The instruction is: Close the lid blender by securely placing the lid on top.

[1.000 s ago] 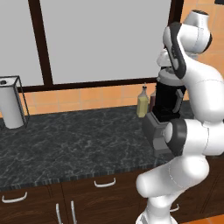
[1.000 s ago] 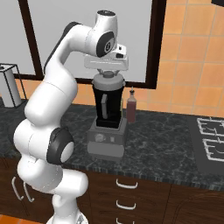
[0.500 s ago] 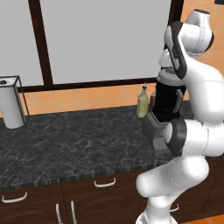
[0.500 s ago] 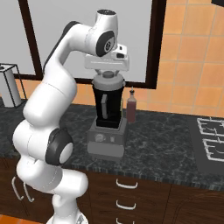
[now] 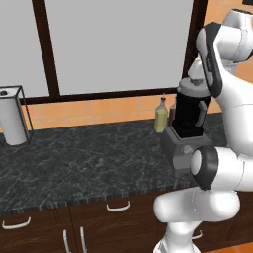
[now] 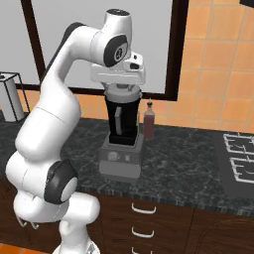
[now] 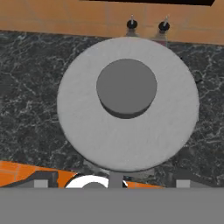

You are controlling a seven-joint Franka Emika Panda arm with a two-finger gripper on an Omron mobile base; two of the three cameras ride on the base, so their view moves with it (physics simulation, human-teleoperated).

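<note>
**Lid on the blender jar, my hand just above**

Dark marble counter under a big window, left base view: the blender (image 5: 189, 126) stands at the counter's right end, a yellowish bottle (image 5: 160, 117) just beside it and a paper towel holder (image 5: 15, 116) far left.

Right base view: the lid (image 6: 122, 92) sits on the jar, my gripper (image 6: 120, 85) directly over it; a red bottle (image 6: 149, 122) stands beside the blender.

Hand view: I look straight down on the round lid (image 7: 127, 105) and its knob. I cannot tell whether my fingers are apart or together.
</note>
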